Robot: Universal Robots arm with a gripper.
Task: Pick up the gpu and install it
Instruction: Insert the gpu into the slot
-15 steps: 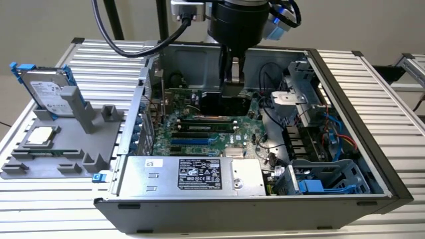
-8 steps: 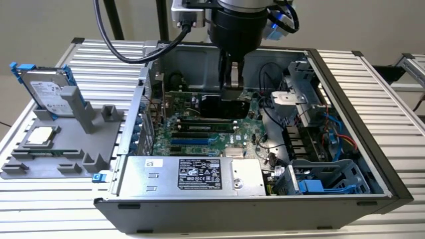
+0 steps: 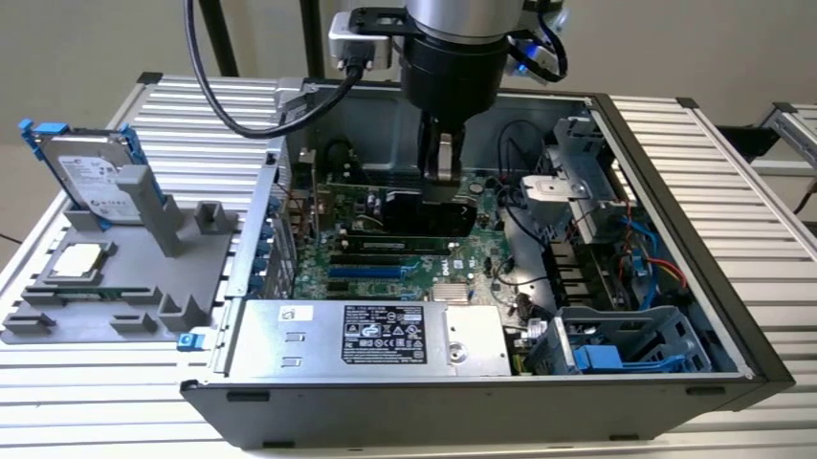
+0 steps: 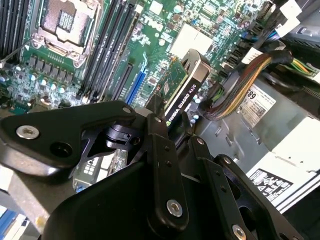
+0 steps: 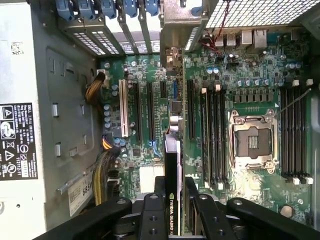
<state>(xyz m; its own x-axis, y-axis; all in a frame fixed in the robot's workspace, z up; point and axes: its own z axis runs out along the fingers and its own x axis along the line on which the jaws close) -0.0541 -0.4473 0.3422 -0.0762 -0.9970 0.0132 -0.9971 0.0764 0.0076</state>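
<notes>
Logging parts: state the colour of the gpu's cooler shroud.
Black, on the gpu held in the gripper; clearest in the second wrist view.

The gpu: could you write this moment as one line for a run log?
claw: shut on gpu | gpu: held on edge over motherboard inside open computer case | hard drive: in stand outside case

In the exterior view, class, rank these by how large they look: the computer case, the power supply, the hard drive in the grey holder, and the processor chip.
1. Computer case
2. Power supply
3. Hard drive
4. Processor chip

This is apparent size only; the power supply sits nearer the camera than the hard drive.
</notes>
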